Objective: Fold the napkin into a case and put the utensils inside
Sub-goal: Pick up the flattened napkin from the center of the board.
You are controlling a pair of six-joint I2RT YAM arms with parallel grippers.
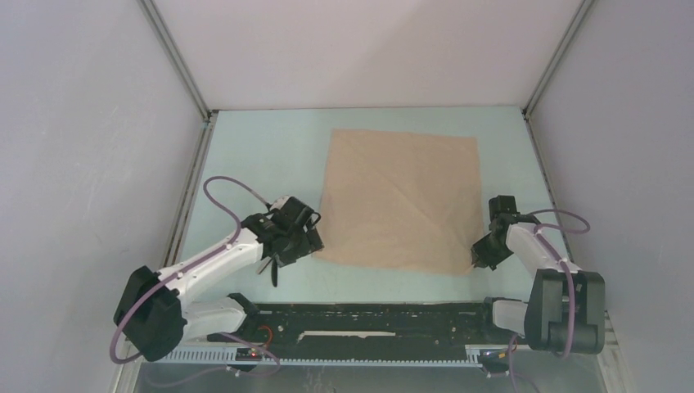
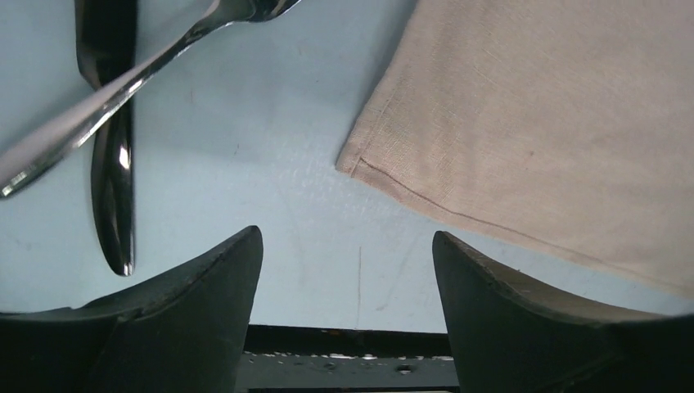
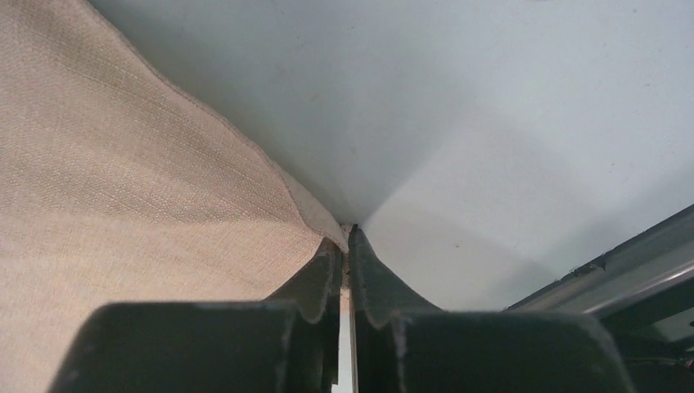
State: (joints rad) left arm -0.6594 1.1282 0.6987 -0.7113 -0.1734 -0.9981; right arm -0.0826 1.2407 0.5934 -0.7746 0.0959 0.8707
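Left gripper (image 2: 345, 246) hovers spread above bare counter (image 2: 270, 164), likely ready for the near left corner of the napkin (image 2: 532, 123). Beside it the knife (image 2: 114, 164) points away from the gripper, with the fork (image 2: 106, 102) crossing it aslant. Mid-counter, the napkin lies flat, unfolded and roughly square. Right gripper (image 3: 348, 237) pinches its near right corner, seemingly to start the fold.

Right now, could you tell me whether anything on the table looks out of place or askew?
The fork lies slantwise across the knife, just left of the napkin, rather than beside it. The napkin sits slightly skewed to the table edges. Nothing looks spilled or damaged.
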